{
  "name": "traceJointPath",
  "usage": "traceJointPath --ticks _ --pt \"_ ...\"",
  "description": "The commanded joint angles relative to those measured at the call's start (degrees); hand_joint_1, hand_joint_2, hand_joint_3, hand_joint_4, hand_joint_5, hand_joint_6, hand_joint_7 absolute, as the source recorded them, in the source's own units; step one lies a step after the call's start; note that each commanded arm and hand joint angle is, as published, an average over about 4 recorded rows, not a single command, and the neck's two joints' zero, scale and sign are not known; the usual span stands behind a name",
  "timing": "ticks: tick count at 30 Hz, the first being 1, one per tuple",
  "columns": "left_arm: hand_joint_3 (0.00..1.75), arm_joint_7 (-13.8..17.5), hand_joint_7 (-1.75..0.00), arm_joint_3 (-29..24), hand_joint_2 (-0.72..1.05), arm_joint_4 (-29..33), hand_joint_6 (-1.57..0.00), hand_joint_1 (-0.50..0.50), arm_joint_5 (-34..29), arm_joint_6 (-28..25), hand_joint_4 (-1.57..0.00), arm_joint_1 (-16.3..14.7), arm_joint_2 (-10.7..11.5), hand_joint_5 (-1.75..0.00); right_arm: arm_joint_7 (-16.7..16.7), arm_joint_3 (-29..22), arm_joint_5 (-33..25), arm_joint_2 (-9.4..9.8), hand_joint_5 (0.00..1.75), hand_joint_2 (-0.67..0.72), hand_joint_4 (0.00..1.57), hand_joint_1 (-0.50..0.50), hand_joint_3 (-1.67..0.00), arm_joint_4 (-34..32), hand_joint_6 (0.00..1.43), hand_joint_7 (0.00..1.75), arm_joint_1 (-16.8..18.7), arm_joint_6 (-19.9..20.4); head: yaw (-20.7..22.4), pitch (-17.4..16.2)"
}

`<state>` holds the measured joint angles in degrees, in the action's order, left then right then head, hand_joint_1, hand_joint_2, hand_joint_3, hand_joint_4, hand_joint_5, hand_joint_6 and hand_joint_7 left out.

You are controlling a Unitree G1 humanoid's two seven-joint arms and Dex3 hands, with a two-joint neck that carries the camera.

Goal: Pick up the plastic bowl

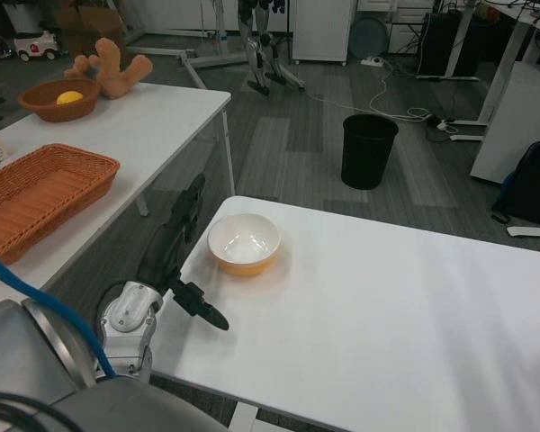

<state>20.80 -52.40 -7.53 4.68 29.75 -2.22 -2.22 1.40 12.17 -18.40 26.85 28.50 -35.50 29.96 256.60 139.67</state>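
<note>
A plastic bowl (244, 242), orange outside and white inside, stands upright and empty near the left edge of the white table (396, 315). My left hand (175, 247) hangs at the table's left edge just left of the bowl, fingers spread, holding nothing; one finger points over the table surface below the bowl. It is not touching the bowl. My right hand is out of the picture.
A second white table (117, 117) on the left carries a wicker basket (36, 193), a brown bowl with a yellow fruit (60, 97) and a plush toy (112, 67). A black bin (369, 150) stands on the floor beyond.
</note>
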Motion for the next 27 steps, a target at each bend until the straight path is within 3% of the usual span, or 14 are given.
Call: traceJointPath --ticks 1,12,16,19,27 --pt "0.04 0.78 0.00 -0.05 -0.37 -2.10 0.00 -0.49 -0.59 -0.77 0.00 0.98 2.14 0.00 -0.26 0.05 -0.67 0.00 0.00 0.47 0.00 -0.46 0.00 -1.04 0.00 0.00 -0.01 0.54 -0.28 0.28" --pt "0.00 1.35 0.00 0.19 -0.37 -8.49 0.00 -0.50 -5.09 -1.34 0.00 3.49 5.59 0.00 -0.26 -0.70 -0.58 -0.90 0.00 0.47 0.00 -0.46 0.00 -3.96 0.00 0.00 2.14 0.63 -1.59 0.73" --pt "0.07 1.28 0.00 0.74 -0.37 -10.91 0.00 -0.50 -6.06 -1.71 0.00 4.57 6.95 0.00 -0.26 -0.87 -0.58 -1.07 0.00 0.47 0.00 -0.46 0.00 -4.71 0.00 0.00 2.63 0.63 -1.79 0.96" --pt "0.00 1.30 0.00 1.24 -0.37 -11.90 0.00 -0.50 -6.17 -2.41 0.00 5.29 7.85 0.00 -0.26 -0.83 -0.54 -1.18 0.00 0.47 0.00 -0.46 0.00 -4.86 0.00 0.00 2.76 0.63 -1.85 1.24" --pt "0.09 1.52 0.00 2.30 -0.37 -16.03 0.00 -0.50 -6.61 -3.91 0.00 6.87 10.05 0.00 -0.26 -0.52 -0.58 -1.36 0.00 0.44 0.00 -0.46 0.00 -5.52 0.00 0.00 2.94 0.63 -1.69 1.05"
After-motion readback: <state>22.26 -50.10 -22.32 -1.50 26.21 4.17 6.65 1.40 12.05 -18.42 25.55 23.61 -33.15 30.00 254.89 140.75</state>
